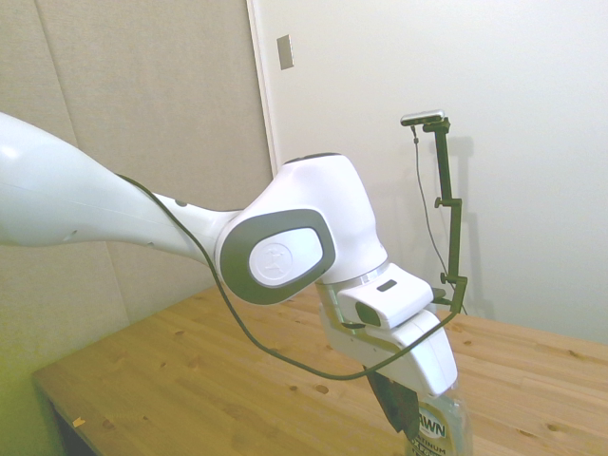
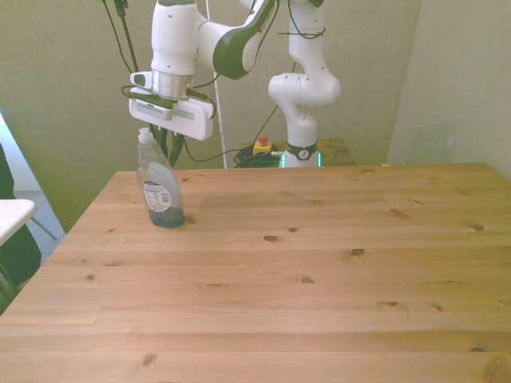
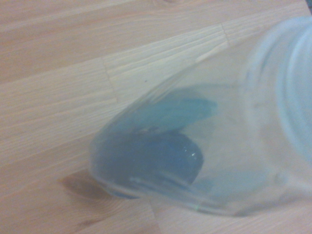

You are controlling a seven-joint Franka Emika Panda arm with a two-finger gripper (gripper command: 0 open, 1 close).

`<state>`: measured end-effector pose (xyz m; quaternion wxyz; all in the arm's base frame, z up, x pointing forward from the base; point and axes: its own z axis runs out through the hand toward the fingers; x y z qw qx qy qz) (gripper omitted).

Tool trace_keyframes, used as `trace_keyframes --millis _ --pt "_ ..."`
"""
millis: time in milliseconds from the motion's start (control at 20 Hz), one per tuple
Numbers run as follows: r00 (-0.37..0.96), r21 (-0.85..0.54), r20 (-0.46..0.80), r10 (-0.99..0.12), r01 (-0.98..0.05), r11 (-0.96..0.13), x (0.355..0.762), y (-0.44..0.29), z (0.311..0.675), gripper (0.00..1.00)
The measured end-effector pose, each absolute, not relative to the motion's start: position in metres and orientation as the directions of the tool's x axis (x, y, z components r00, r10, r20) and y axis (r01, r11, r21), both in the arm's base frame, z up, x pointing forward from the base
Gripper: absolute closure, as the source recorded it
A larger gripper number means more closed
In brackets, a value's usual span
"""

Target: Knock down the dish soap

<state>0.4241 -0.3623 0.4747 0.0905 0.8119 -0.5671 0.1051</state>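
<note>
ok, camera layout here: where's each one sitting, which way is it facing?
Side view: off one side of the table, looking across; the arm reaches in from the picture's left, its gripper hiding most of the dish soap.
Front view: across the table, facing the robot's base; arm visible except its top.
Wrist view: on the wrist, looking down at the bottle from close by; no robot parts visible.
All three show the bottle and the tabletop.
</note>
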Motion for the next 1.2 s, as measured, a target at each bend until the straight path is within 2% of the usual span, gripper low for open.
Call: trace_keyframes --millis 300,750,1200 --pt "0.263 -0.016 0.309 -0.914 -0.959 -0.282 0.453 -0.370 0.493 1.00" --pt "0.140 -0.144 0.299 -0.944 -0.971 -0.189 0.519 -0.386 0.478 1.00" --pt "0.007 -0.211 0.329 -0.944 -0.974 -0.081 0.548 -0.425 0.482 1.00"
